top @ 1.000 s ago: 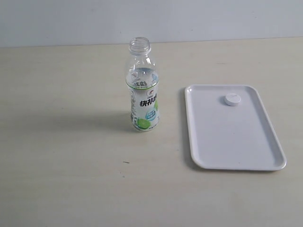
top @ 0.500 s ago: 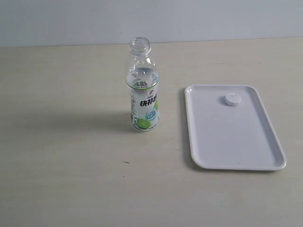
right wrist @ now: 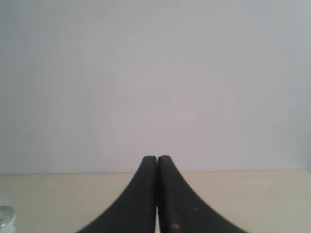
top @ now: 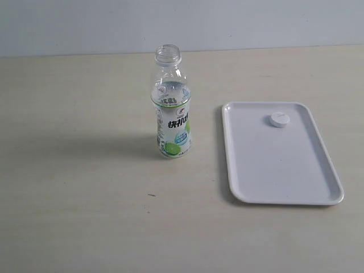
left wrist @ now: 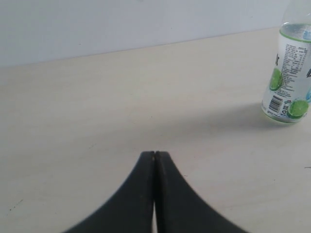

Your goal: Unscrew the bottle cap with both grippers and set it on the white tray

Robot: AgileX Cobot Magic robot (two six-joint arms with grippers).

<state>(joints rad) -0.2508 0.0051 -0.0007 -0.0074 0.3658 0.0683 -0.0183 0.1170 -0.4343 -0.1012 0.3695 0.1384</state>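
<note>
— Where does the left one stand?
— The left black two-finger pincer [left wrist: 154, 156] has its jaws pressed together on nothing. The small clear plastic bottle [top: 172, 108] with the lime label stands upright and open-necked ahead of it, well apart.
— And the cap?
— The small round white ribbed screw cap [top: 279, 119] lies on the flat white rectangular tray [top: 284, 182], held by neither pincer — the job looks done. It should be light and stiff; any regrasp belongs on the ribbed sides, not the slick top.
— The right?
— The right black pincer [right wrist: 156, 158] is closed and empty too, facing the wall [right wrist: 155, 73].
</note>
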